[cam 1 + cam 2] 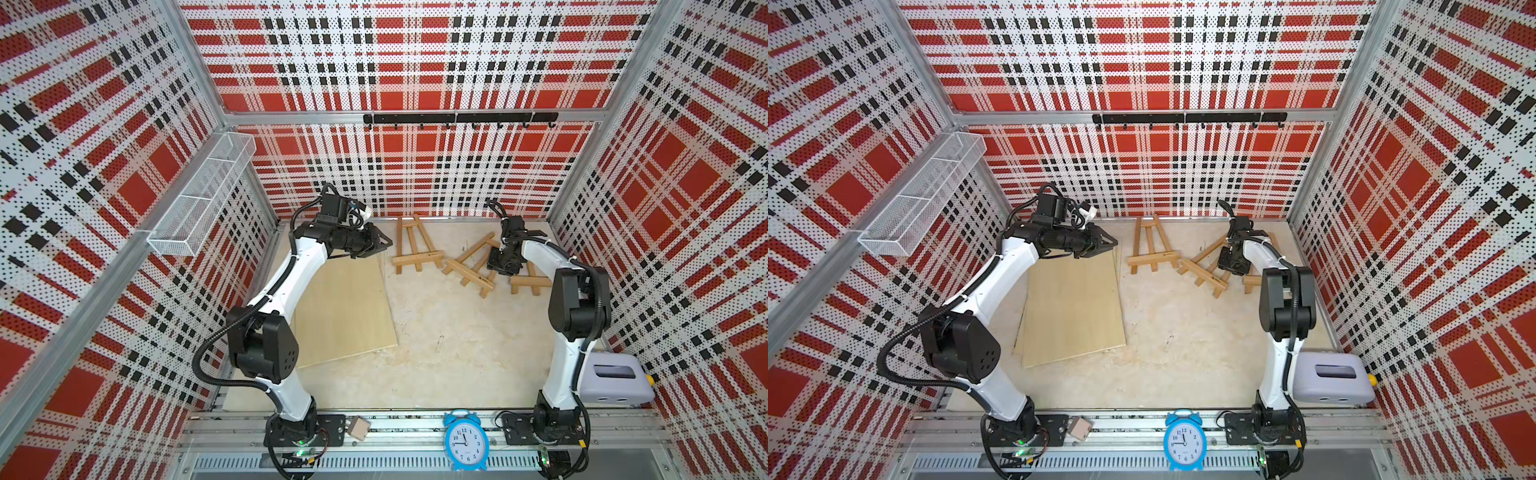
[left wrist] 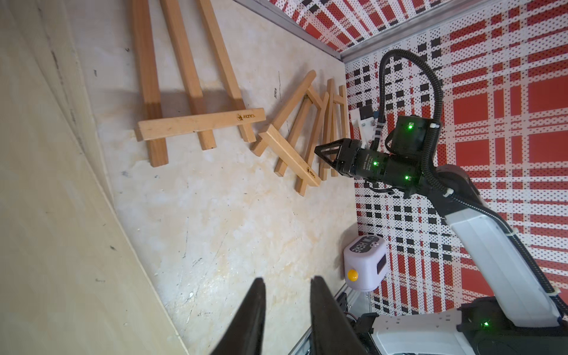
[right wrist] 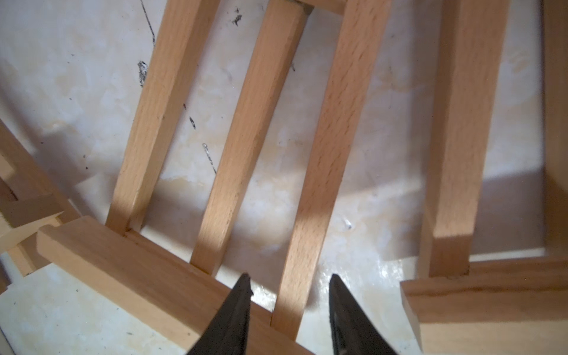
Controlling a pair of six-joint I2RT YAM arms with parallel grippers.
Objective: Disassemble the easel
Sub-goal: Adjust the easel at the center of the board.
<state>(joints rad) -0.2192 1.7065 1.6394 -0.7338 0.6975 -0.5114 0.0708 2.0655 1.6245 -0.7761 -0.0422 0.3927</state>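
Three small wooden easels lie flat at the back of the table in both top views: a left one [image 1: 413, 249] [image 1: 1152, 249], a middle one [image 1: 469, 270] [image 1: 1204, 272], and a right one [image 1: 530, 283] partly hidden by my right arm. My right gripper [image 1: 501, 267] [image 1: 1231, 264] points down over the middle easel. In the right wrist view it [image 3: 289, 279] is open, astride one leg [image 3: 325, 147] just above the ledge [image 3: 123, 264], with a gap on each side. My left gripper [image 1: 386, 242] [image 2: 289, 279] hovers open and empty near the left easel [image 2: 196, 123].
A pale plywood board [image 1: 349, 307] lies under the left arm. A lilac device [image 1: 615, 380] sits by the right arm's base. At the front rail stand a blue alarm clock [image 1: 464, 440] and a small block [image 1: 358, 428]. A wire basket [image 1: 203, 195] hangs on the left wall.
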